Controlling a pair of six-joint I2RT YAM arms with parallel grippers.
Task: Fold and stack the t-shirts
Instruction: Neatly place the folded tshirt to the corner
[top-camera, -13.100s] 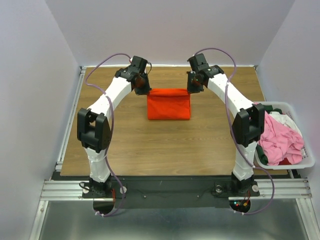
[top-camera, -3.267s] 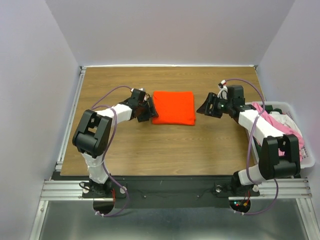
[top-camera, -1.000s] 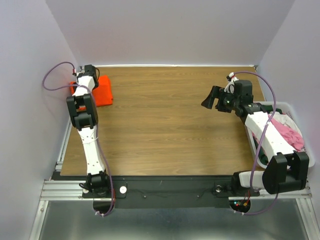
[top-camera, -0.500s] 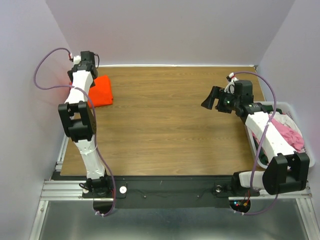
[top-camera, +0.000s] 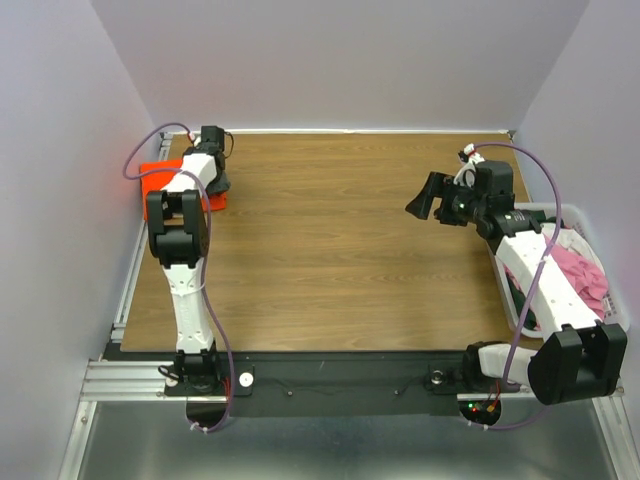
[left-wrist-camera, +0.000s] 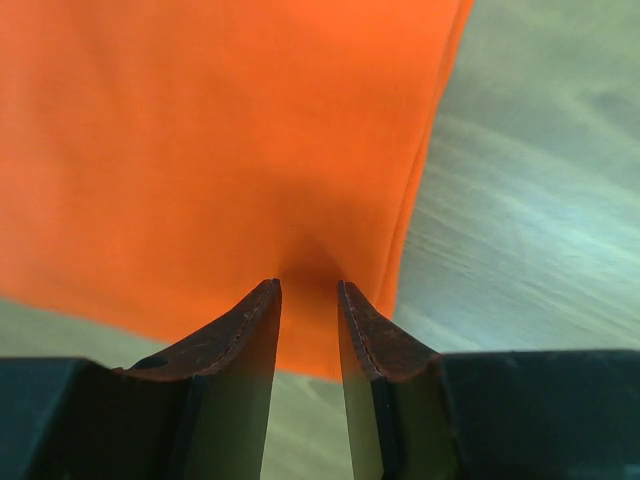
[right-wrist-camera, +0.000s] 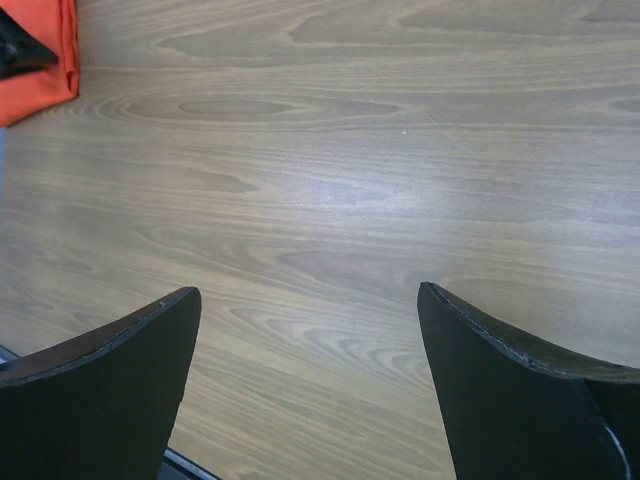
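Note:
The folded orange t-shirt (top-camera: 152, 178) lies at the table's far left corner. In the left wrist view this t-shirt (left-wrist-camera: 200, 130) fills the upper part. My left gripper (top-camera: 214, 180) sits at its right edge. That left gripper (left-wrist-camera: 308, 283) has its jaws a narrow gap apart, tips low over the cloth near its near edge, which lies flat under them; nothing is pinched. My right gripper (top-camera: 422, 203) hovers at the right, and in its own view the right gripper (right-wrist-camera: 310, 290) is wide open over bare wood. The orange t-shirt (right-wrist-camera: 40, 60) shows far off there.
A white bin (top-camera: 612, 322) stands at the table's right edge, holding a pink t-shirt (top-camera: 585, 275), white cloth (top-camera: 575, 240) and something dark green (top-camera: 515, 285). Grey walls close in the far, left and right sides. Wood table (top-camera: 330, 250) spans between the arms.
The left gripper has moved from the shirt's far-left side to its right edge; its jaws widened, then narrowed again. The orange shirt has moved from the table's middle to the corner. The right arm moved to the right.

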